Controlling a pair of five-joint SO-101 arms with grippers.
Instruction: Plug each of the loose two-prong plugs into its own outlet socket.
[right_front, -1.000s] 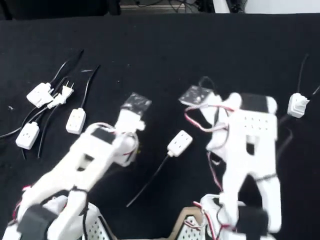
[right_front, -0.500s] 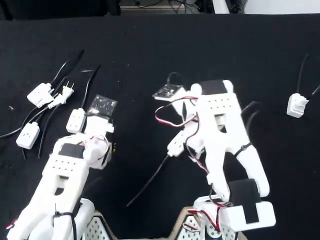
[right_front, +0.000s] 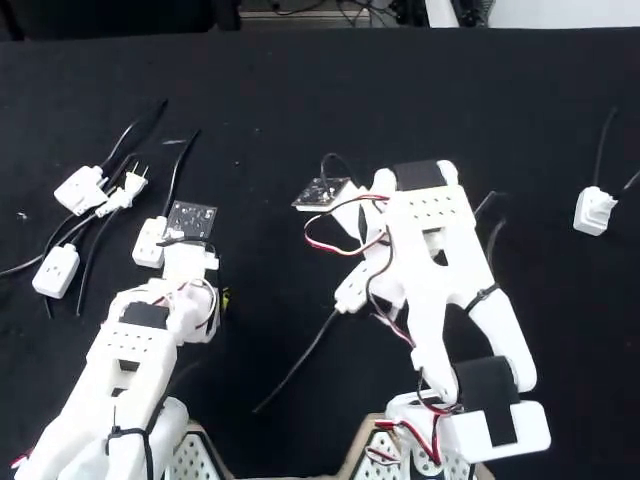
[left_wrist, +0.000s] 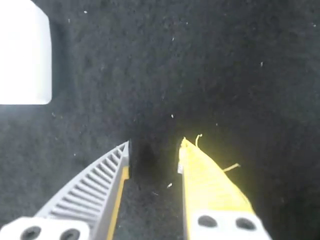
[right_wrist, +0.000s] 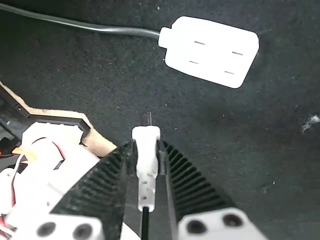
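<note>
My right gripper (right_wrist: 146, 145) is shut on a white two-prong plug (right_wrist: 146, 162), prongs pointing out past the fingertips, a black cord trailing back. Just ahead of the prongs lies a white outlet socket (right_wrist: 210, 50) with its slots facing up and a grey cord. From above, this socket (right_front: 350, 291) peeks out beside the right arm (right_front: 440, 260) at mid-table. My left gripper (left_wrist: 152, 150) is open over bare black cloth with nothing between its fingers. A white socket block (left_wrist: 22, 57) lies a short way beyond it; from above it is the socket (right_front: 150, 242) beside the left arm (right_front: 140, 340).
At the far left lie two more white sockets (right_front: 55, 271) (right_front: 78, 188), a loose plug (right_front: 128, 186) and several black cords. Another white plug piece (right_front: 596, 210) with a cord sits at the right edge. A black cloth (right_front: 300, 100) covers the table.
The left arm swung left toward the left-hand sockets. The right arm swung left over the middle socket, then barely shifted.
</note>
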